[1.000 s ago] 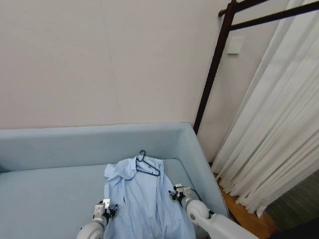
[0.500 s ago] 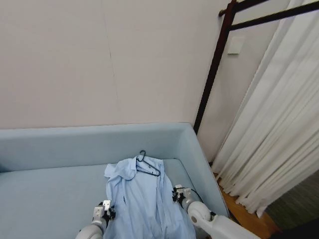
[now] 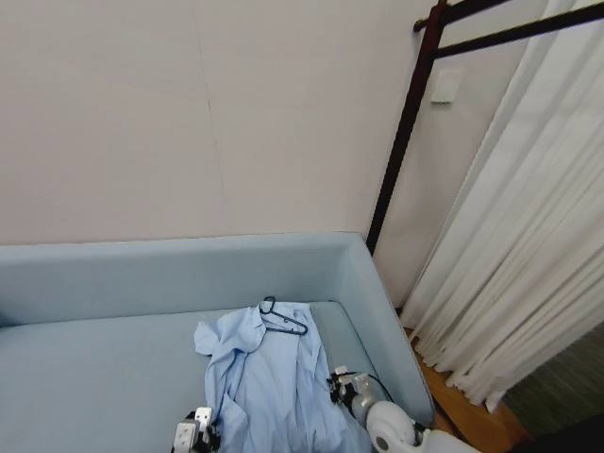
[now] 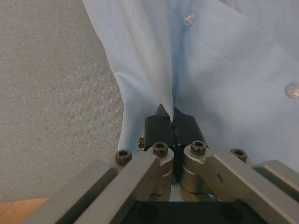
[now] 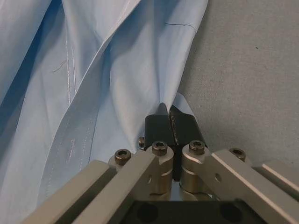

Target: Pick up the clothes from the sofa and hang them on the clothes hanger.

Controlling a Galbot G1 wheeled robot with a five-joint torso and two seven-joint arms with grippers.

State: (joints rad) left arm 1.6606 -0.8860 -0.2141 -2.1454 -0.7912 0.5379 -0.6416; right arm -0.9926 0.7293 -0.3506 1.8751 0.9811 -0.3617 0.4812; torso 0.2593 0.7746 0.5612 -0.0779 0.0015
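A light blue shirt [image 3: 269, 377] lies on the pale blue sofa [image 3: 104, 359], with a dark hanger [image 3: 280, 319] in its collar. At the bottom of the head view my left gripper [image 3: 202, 436] holds the shirt's left edge and my right gripper [image 3: 337, 386] holds its right edge. In the left wrist view the left gripper [image 4: 173, 122] is shut on a fold of the shirt [image 4: 224, 70]. The right wrist view shows the right gripper [image 5: 169, 116] pinching the shirt [image 5: 93, 93] at its edge.
A dark wooden clothes rack [image 3: 415, 104] stands behind the sofa's right end against the wall. White curtains [image 3: 528, 245] hang to the right, over a wooden floor [image 3: 462, 401]. The sofa seat stretches free to the left.
Both grippers have drawn back toward me and lower in the head view. The shirt has been pulled with them, its collar bunching and the hanger shifting slightly.
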